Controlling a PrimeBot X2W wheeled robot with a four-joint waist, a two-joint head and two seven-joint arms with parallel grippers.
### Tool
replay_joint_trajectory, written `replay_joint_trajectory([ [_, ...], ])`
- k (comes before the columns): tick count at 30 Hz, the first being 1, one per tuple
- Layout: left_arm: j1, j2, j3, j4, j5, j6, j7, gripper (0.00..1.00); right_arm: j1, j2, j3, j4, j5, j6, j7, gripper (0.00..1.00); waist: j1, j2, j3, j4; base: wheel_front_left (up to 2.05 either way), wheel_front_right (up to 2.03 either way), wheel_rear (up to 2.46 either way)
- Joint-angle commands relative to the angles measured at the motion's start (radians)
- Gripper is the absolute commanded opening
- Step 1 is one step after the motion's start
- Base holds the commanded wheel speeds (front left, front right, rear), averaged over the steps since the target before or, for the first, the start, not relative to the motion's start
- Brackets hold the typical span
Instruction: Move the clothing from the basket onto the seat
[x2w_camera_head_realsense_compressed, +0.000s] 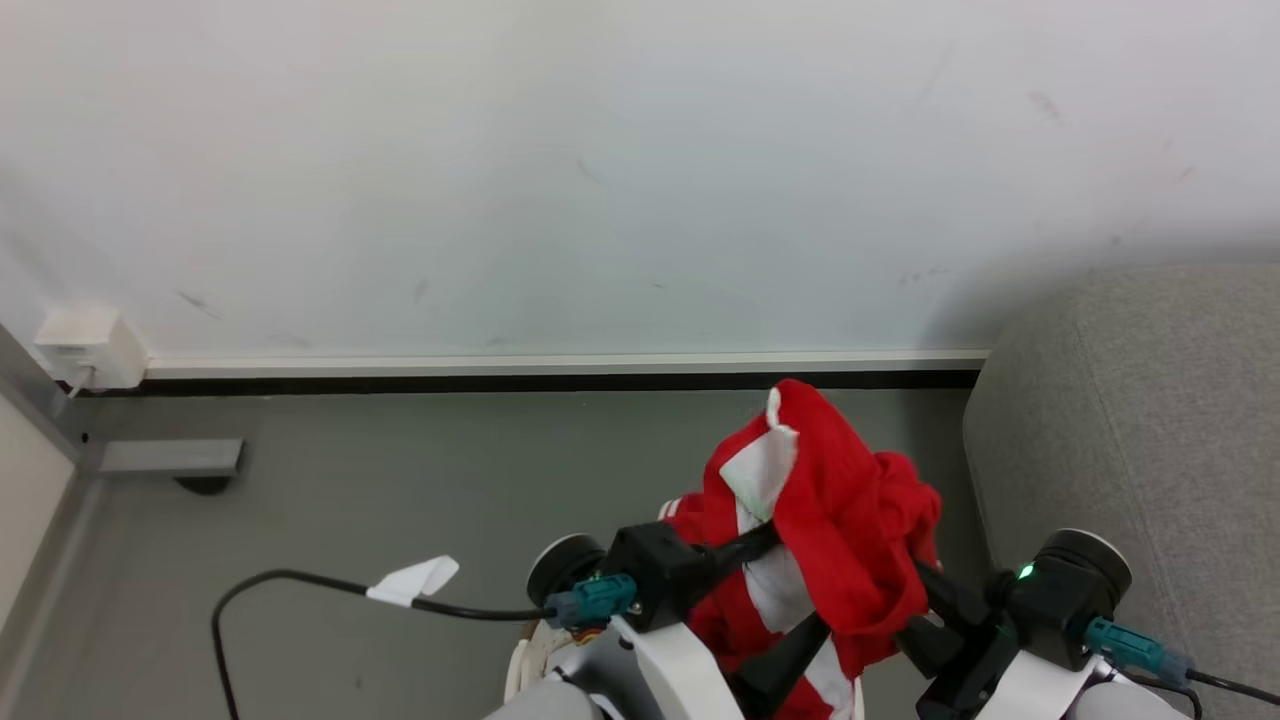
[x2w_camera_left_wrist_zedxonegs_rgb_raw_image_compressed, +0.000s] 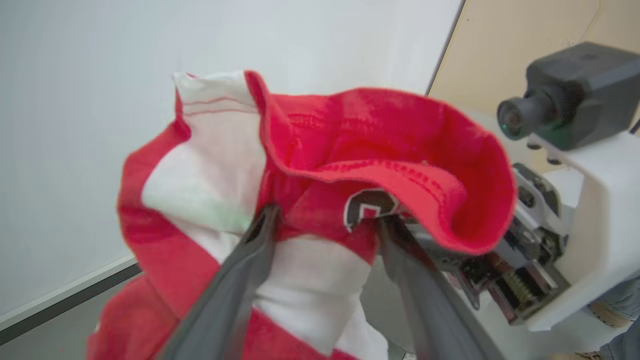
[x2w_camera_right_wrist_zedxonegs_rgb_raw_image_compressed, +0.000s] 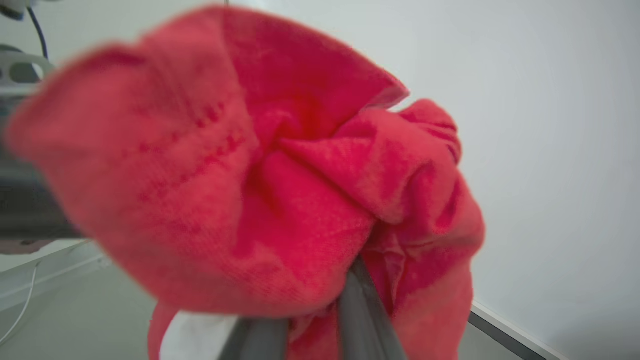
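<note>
Pale wall (x2w_camera_head_realsense_compressed: 600, 150) and grey floor (x2w_camera_head_realsense_compressed: 400, 470) formed the background, with the light grey sofa (x2w_camera_head_realsense_compressed: 1150, 420) at the right edge of the head view. The red and white jersey (x2w_camera_head_realsense_compressed: 850, 500) hung bunched in the air between both arms, above the floor and just left of the sofa without touching it. The right tool (x2w_camera_right_wrist_zedxonegs_rgb_raw_image_compressed: 320, 300) was clenched on a thick red fold, its fingers converging into the cloth. The left tool (x2w_camera_left_wrist_zedxonegs_rgb_raw_image_compressed: 325, 225) had its fingers apart with white and red cloth wadded between them and the tips buried. Whether it pressed on that wad could not be told. A fragment of dark print (x2w_camera_left_wrist_zedxonegs_rgb_raw_image_compressed: 367, 207) showed beside the left tool's finger. Judged as a load, the jersey was light, soft and limp: it would sag and trail from any hold, could slide free of a loose pinch, and its hanging folds could snag on a finger at release. The best purchase appeared to be a gathered bunch of several layers or a stitched hem, rather than a single thin layer. Transfer to the sofa seemed to remain.
</note>
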Motion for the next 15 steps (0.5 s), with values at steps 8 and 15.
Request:
replay_joint_trajectory([
  [8, 0.002, 0.012, -0.002, 0.019, 0.009, 0.011, -0.010, 1.00, 0.052, -0.003, -0.071, -0.012, -0.021, -0.002, -0.011, 0.00, 0.0000, 0.0000, 0.000, -0.022, 0.00, 0.00, 0.00],
  [15, -0.001, 0.026, 0.002, 0.018, 0.018, 0.025, -0.015, 1.00, 0.089, -0.014, -0.137, -0.019, -0.039, -0.002, -0.010, 0.00, 0.0000, 0.0000, 0.002, -0.062, 0.00, 0.00, 0.00],
])
